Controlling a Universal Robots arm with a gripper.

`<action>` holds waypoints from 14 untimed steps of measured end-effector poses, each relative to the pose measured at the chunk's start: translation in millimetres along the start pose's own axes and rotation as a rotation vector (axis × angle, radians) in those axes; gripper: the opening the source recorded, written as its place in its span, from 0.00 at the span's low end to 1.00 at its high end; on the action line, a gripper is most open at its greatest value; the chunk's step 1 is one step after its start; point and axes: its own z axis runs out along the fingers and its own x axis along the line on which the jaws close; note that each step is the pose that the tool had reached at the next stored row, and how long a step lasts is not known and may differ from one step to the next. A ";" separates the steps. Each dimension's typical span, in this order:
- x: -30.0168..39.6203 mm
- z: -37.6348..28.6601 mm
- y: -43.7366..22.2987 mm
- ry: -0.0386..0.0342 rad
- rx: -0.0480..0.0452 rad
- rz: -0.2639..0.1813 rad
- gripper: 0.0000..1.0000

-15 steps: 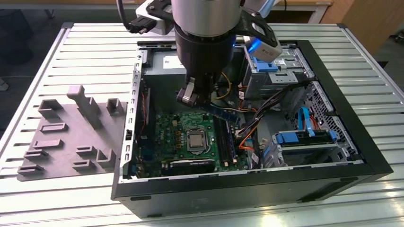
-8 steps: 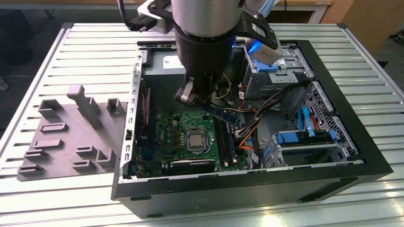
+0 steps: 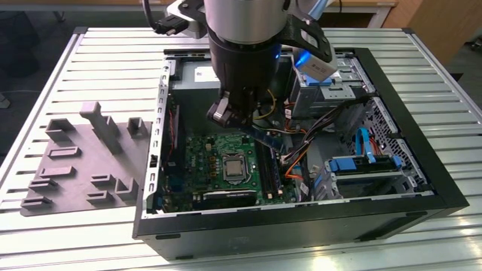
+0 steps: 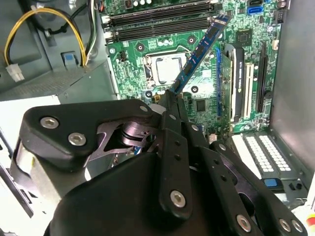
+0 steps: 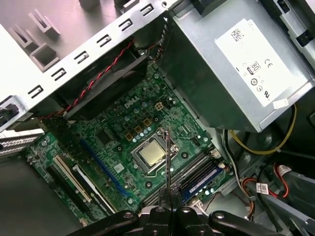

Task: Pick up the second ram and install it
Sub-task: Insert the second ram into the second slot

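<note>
Sitting on the ribbed counter (image 3: 113, 62), the open case (image 3: 301, 228) shows its green motherboard (image 3: 200, 164) at the exterior view's lower centre. The ram (image 3: 268, 139) hangs over that board near the black slots (image 3: 272, 172). Its long axis slants from the tool (image 3: 232, 119) down toward the exterior view's right. It is a slim, bluish stick with a row of small dark chips. The tool's fingers (image 4: 171, 123) are pinched narrow on one end of it.
</note>
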 end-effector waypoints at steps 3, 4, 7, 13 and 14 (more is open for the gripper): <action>0.0 0.0 0.0 -0.0003 0.0023 0.023 0.12; 0.0 0.1 0.0 -0.0005 0.0031 0.031 0.12; 0.0 0.1 0.0 -0.0008 0.0055 0.055 0.12; 0.0 0.3 0.0 -0.0016 0.0103 0.104 0.12; 0.0 0.3 0.0 -0.0017 0.0112 0.113 0.12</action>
